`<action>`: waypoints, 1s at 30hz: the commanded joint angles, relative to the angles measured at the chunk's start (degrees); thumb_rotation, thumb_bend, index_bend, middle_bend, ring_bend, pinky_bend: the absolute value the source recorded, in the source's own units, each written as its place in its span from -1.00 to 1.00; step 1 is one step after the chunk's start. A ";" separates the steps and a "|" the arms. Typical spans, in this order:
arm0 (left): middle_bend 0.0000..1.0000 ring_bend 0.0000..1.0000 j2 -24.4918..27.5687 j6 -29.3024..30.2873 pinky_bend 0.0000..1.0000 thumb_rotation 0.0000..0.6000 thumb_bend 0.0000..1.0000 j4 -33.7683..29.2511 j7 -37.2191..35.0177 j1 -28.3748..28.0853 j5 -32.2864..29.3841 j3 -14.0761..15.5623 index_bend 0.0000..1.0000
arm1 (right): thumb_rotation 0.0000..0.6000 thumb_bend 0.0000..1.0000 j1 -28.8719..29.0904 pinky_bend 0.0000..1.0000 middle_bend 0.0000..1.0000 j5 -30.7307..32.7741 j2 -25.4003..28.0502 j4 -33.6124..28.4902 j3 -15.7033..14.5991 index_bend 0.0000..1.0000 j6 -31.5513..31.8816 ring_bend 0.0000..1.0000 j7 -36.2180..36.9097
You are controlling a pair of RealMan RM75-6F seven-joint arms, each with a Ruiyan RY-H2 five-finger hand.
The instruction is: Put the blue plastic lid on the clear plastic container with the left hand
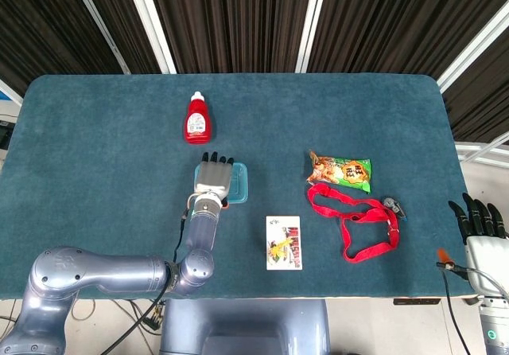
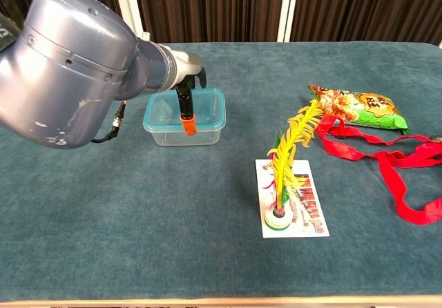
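The table (image 2: 103, 239) wears soft, fuzzy, matt blue-green cloth, the box (image 2: 200, 130) is clear shiny plastic with a smooth blue plastic lid (image 2: 214, 104), the left arm (image 2: 69, 66) is smooth grey metal, the snack bag (image 2: 359, 106) is glossy, and the strap (image 2: 387, 159) is red woven cloth.

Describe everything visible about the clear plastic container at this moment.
The clear plastic container is a small rectangular tub with see-through walls and rounded corners, standing upright on the teal table left of centre. The blue plastic lid already lies across its top, looking roughly level. Nothing can be made out inside. The left hand is spread above it, a dark, orange-tipped finger hanging in front of it; actual contact cannot be told.
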 commanded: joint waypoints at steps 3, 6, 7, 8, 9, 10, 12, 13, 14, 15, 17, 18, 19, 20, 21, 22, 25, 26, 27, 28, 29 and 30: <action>-0.24 -1.00 -0.15 -0.06 -1.00 1.00 -0.39 0.32 0.08 0.23 0.29 0.17 -0.66 | 1.00 -0.46 -0.01 -1.00 -1.00 0.00 0.01 0.00 0.01 -0.73 0.02 -0.93 -0.01; -0.25 -1.00 -0.25 -0.24 -1.00 1.00 -0.39 0.65 0.10 0.51 0.32 0.30 -0.66 | 1.00 -0.46 -0.01 -1.00 -1.00 0.03 0.01 -0.01 0.02 -0.73 0.03 -0.93 -0.03; -0.25 -1.00 -0.27 -0.30 -1.00 1.00 -0.40 0.77 0.12 0.58 0.35 0.32 -0.66 | 1.00 -0.46 -0.01 -1.00 -1.00 0.03 0.01 0.00 0.03 -0.73 0.04 -0.93 -0.04; -0.26 -1.00 -0.29 -0.38 -1.00 1.00 -0.41 0.90 0.12 0.65 0.39 0.33 -0.66 | 1.00 -0.46 -0.01 -1.00 -1.00 0.05 0.00 -0.01 0.04 -0.73 0.03 -0.93 -0.04; -0.27 -1.00 -0.30 -0.45 -1.00 1.00 -0.43 0.98 0.10 0.72 0.44 0.32 -0.66 | 1.00 -0.46 -0.01 -1.00 -1.00 0.09 -0.01 -0.03 0.04 -0.73 0.01 -0.93 -0.04; -0.29 -1.00 -0.30 -0.51 -1.00 1.00 -0.45 1.02 0.07 0.78 0.53 0.29 -0.67 | 1.00 -0.46 -0.01 -1.00 -1.00 0.10 -0.02 -0.04 0.03 -0.73 -0.01 -0.93 -0.07; -0.37 -1.00 -0.27 -0.58 -1.00 1.00 -0.48 0.98 0.10 0.87 0.71 0.30 -0.68 | 1.00 -0.46 -0.03 -1.00 -1.00 0.13 -0.02 -0.08 0.04 -0.73 0.01 -0.93 -0.04; -0.44 -1.00 -0.22 -0.63 -1.00 1.00 -0.51 0.91 0.14 0.90 0.76 0.28 -0.69 | 1.00 -0.46 -0.03 -1.00 -1.00 0.13 -0.02 -0.08 0.05 -0.73 0.02 -0.93 -0.04; -0.49 -1.00 -0.16 -0.72 -1.00 1.00 -0.54 0.80 0.15 0.93 0.83 0.24 -0.70 | 1.00 -0.46 -0.03 -1.00 -1.00 0.13 -0.03 -0.07 0.05 -0.73 0.03 -0.93 -0.05; -0.56 -1.00 -0.08 -0.81 -1.00 1.00 -0.58 0.68 0.15 0.96 0.97 0.23 -0.71 | 1.00 -0.46 -0.03 -1.00 -1.00 0.15 -0.04 -0.10 0.06 -0.73 0.02 -0.93 -0.05; -0.64 -1.00 0.03 -0.81 -1.00 1.00 -0.63 0.49 0.21 1.01 1.31 0.33 -0.74 | 1.00 -0.46 -0.04 -1.00 -1.00 0.16 -0.03 -0.11 0.07 -0.73 0.03 -0.93 -0.06; -0.67 -1.00 0.10 -0.85 -1.00 1.00 -0.65 0.39 0.28 1.01 1.53 0.44 -0.76 | 1.00 -0.46 -0.04 -1.00 -1.00 0.16 -0.03 -0.11 0.06 -0.73 0.02 -0.93 -0.05; -0.70 -1.00 0.16 -0.91 -1.00 1.00 -0.66 0.30 0.33 1.05 1.65 0.51 -0.77 | 1.00 -0.46 -0.04 -1.00 -1.00 0.18 -0.03 -0.11 0.06 -0.73 0.01 -0.93 -0.04; -0.73 -1.00 0.20 -0.94 -1.00 1.00 -0.67 0.24 0.37 1.08 1.68 0.54 -0.78 | 1.00 -0.46 -0.04 -1.00 -1.00 0.19 -0.02 -0.13 0.06 -0.73 0.00 -0.93 -0.03; -0.75 -1.00 0.24 -0.99 -1.00 1.00 -0.67 0.17 0.46 1.09 1.65 0.58 -0.79 | 1.00 -0.46 -0.04 -1.00 -1.00 0.19 -0.01 -0.13 0.06 -0.73 -0.01 -0.93 -0.02; -0.76 -1.00 0.31 -1.11 -1.00 1.00 -0.69 0.09 0.57 1.12 1.58 0.62 -0.80 | 1.00 -0.46 -0.03 -1.00 -1.00 0.16 0.00 -0.14 0.05 -0.73 -0.02 -0.93 -0.03; -0.78 -1.00 0.40 -1.28 -1.00 1.00 -0.72 0.05 0.86 1.14 1.38 0.73 -0.80 | 1.00 -0.46 -0.03 -1.00 -1.00 0.20 0.02 -0.18 0.03 -0.73 -0.07 -0.93 -0.07; -0.79 -1.00 0.41 -1.32 -1.00 1.00 -0.72 0.05 0.90 1.14 1.34 0.73 -0.81 | 1.00 -0.46 -0.03 -1.00 -1.00 0.21 0.03 -0.18 0.03 -0.73 -0.09 -0.93 -0.08; -0.79 -1.00 0.41 -1.40 -1.00 1.00 -0.72 0.08 0.84 1.14 1.38 0.68 -0.81 | 1.00 -0.46 -0.02 -1.00 -1.00 0.21 0.03 -0.17 0.04 -0.73 -0.10 -0.93 -0.11; -0.80 -1.00 0.40 -1.44 -1.00 1.00 -0.72 0.11 0.78 1.14 1.46 0.66 -0.81 | 1.00 -0.46 -0.02 -1.00 -1.00 0.23 0.03 -0.18 0.04 -0.73 -0.10 -0.93 -0.13; -0.80 -1.00 0.40 -1.52 -1.00 1.00 -0.72 0.11 0.70 1.14 1.62 0.67 -0.81 | 1.00 -0.46 -0.01 -1.00 -1.00 0.25 0.03 -0.20 0.04 -0.73 -0.12 -0.93 -0.14; -0.80 -1.00 0.44 -1.58 -1.00 1.00 -0.72 0.07 0.67 1.16 1.74 0.70 -0.81 | 1.00 -0.46 -0.01 -1.00 -1.00 0.27 0.03 -0.20 0.04 -0.73 -0.14 -0.93 -0.16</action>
